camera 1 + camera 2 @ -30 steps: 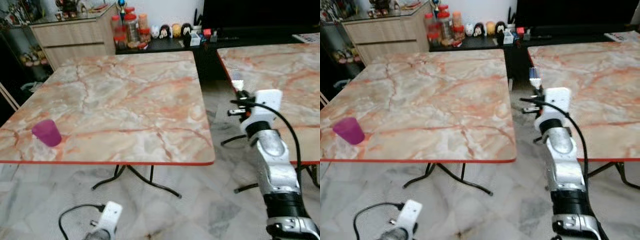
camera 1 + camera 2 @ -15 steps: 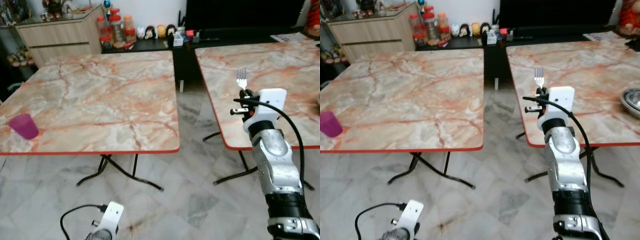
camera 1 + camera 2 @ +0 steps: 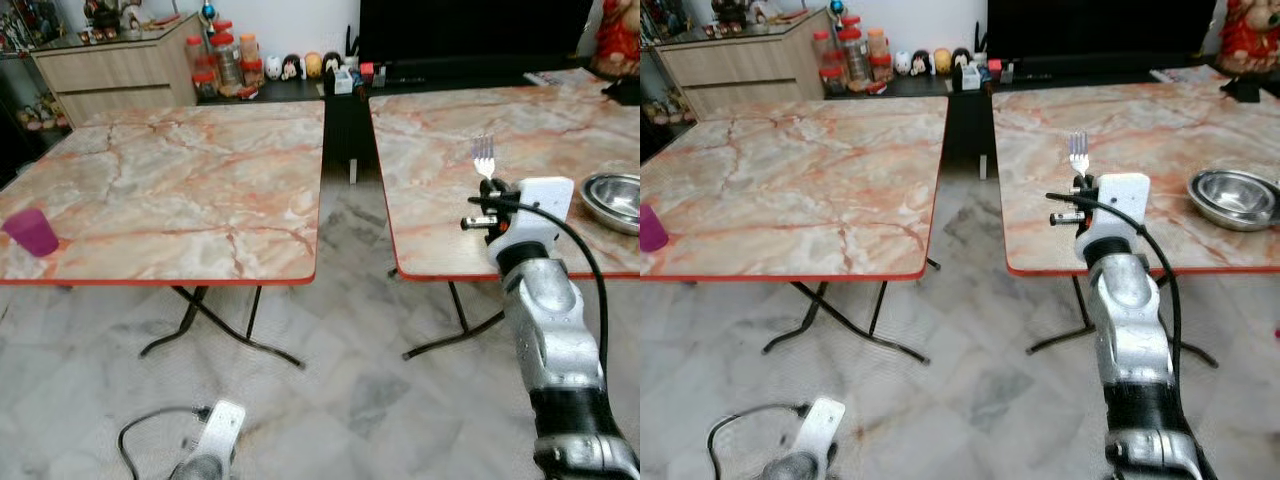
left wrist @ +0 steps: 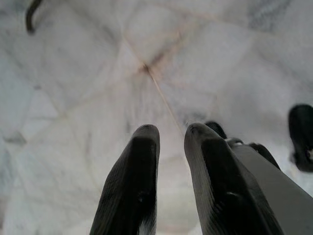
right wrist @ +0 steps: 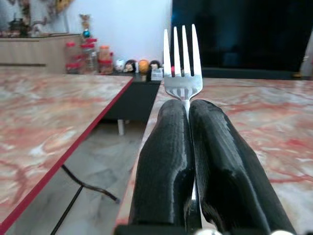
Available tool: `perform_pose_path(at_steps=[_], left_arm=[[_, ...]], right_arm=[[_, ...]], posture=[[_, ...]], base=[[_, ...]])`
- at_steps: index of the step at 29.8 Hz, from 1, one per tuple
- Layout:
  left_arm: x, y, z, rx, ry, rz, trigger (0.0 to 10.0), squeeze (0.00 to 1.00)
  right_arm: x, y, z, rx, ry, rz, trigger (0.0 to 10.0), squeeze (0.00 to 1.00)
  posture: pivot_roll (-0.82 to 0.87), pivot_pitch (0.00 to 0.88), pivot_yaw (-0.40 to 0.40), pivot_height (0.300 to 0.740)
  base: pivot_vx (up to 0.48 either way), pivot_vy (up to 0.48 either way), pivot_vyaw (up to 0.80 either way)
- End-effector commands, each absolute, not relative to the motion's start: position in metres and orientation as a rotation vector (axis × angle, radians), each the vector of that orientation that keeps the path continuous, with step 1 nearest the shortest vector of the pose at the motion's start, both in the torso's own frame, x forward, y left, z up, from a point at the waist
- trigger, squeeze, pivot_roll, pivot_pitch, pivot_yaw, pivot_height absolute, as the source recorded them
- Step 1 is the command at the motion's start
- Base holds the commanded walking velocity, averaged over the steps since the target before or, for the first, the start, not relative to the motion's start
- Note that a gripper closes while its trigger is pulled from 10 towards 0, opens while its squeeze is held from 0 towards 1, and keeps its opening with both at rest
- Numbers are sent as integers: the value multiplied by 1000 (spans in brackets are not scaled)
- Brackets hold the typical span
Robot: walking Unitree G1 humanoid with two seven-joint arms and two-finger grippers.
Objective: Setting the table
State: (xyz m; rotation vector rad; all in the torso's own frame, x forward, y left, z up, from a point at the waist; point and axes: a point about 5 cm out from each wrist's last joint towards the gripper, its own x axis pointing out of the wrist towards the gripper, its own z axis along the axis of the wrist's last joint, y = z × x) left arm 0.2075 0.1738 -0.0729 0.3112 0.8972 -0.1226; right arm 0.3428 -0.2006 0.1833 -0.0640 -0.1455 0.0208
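Over right table's near edge: right gripper (image 5: 188, 110) clamped on fork (image 5: 182, 61), tines forward
Left gripper (image 4: 168, 134): hanging above floor, fingers slightly parted, holding nothing
Bowl (image 3: 1232, 197): on right table (image 3: 1160, 130)

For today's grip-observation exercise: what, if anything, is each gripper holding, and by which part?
The right gripper holds a fork by its handle, tines pointing forward past the fingertips. The left gripper hangs low over the floor, holding nothing.

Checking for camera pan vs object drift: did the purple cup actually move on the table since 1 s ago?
No. The purple cup sits by the same near left edge of the left table; the whole view shifted, so the camera turned, not the cup.
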Motion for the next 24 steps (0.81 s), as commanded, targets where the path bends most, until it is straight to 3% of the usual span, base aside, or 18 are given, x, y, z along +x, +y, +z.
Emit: perform_pose_path(at_steps=[1,24], left_arm=[[207,178,-73,306,896,-101,10000,0],[209,176,-72,306,891,-107,10000,0]], right_arm=[[344,-197,191,-57,-170,33,10000,0],[345,-195,191,-57,-182,24,10000,0]], posture=[[-61,0,44,728],[-63,0,43,728]], base=[[382,0,0],[410,0,0]])
